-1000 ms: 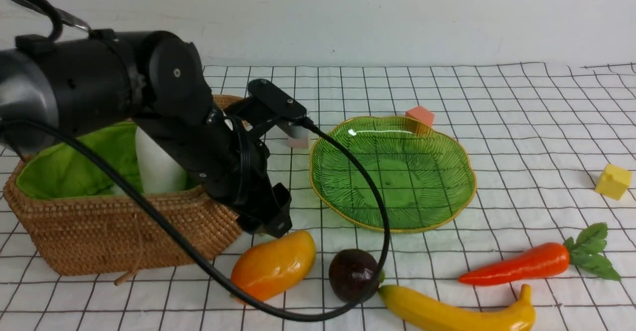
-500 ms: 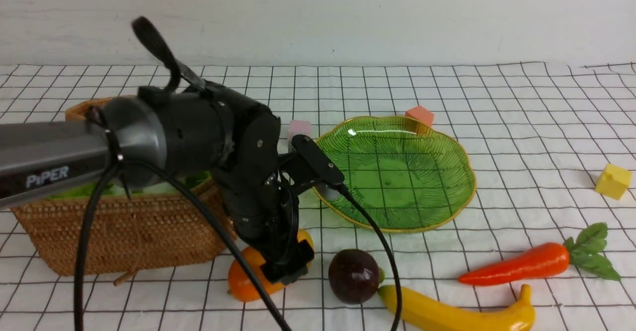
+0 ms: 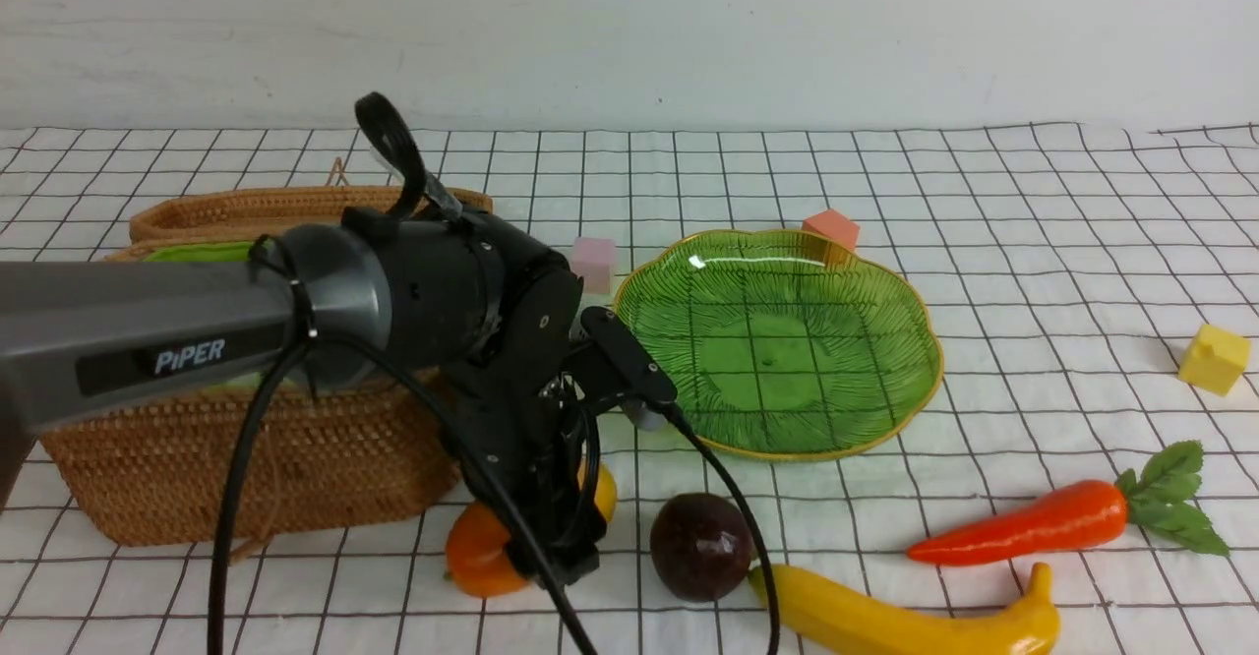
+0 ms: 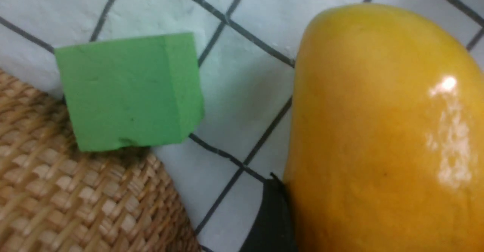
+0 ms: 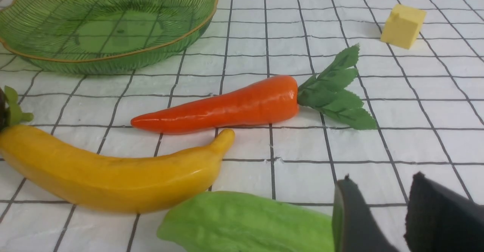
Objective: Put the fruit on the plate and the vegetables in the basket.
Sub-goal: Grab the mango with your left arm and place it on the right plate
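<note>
Risks scraping the basket (image 3: 246, 478) on any lift, with that woven wall just beside the mango and the bulky left arm stretched across in front of it. Needs to cross from there to the plate (image 3: 787, 340), holding no fruit yet, to the right of the basket; could skid the glass dish by setting down hard on the wavy edge. May drag the banana (image 3: 905, 621) with the trailing black cable (image 3: 710, 463), draped down toward that end of the cloth; threatens the carrot (image 3: 1023, 522) less, well apart to the right. Bears down on the mango (image 3: 477, 557), apparently lying on the cloth at the basket's corner, with the left gripper (image 3: 566, 552) astride and one finger (image 4: 270, 214) touching the glossy skin; cannot tell whether clamped or merely straddling, so rates a slip and roll as the likeliest failure. Could knock the purple ball (image 3: 700, 547), near the mango and just beside the banana's end. Might snag the green cube (image 4: 128, 93), tucked against the basket's foot. Shows the right gripper (image 5: 382, 191) parted and empty, near the carrot.
</note>
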Robot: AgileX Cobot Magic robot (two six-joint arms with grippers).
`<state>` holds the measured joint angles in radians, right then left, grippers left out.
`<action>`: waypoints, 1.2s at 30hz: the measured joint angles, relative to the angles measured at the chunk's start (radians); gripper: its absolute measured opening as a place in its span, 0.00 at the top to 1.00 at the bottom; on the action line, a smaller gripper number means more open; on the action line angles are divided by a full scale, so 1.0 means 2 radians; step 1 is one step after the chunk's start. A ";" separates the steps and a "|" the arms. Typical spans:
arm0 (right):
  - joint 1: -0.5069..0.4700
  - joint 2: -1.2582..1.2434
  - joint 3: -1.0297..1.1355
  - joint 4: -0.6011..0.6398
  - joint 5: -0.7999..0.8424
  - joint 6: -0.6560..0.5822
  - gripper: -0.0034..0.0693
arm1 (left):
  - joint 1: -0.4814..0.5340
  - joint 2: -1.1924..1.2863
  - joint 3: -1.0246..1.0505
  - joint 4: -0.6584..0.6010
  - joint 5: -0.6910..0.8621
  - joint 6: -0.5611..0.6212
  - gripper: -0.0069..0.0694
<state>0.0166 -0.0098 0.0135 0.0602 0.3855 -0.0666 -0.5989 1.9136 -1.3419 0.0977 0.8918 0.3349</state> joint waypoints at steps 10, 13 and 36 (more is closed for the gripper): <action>0.000 0.000 0.000 0.000 0.000 0.000 0.62 | 0.000 -0.010 -0.127 -0.049 -0.002 -0.016 0.15; 0.000 0.000 0.000 0.000 0.000 0.000 0.62 | 0.000 -0.010 -0.138 -0.082 -0.073 -0.046 0.15; 0.000 0.000 0.000 0.000 0.000 0.000 0.62 | -0.001 0.084 -0.141 -0.119 -0.223 -0.180 0.03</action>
<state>0.0166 -0.0098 0.0135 0.0602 0.3855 -0.0666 -0.6000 2.0813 -1.6245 -0.1401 0.4461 -0.0243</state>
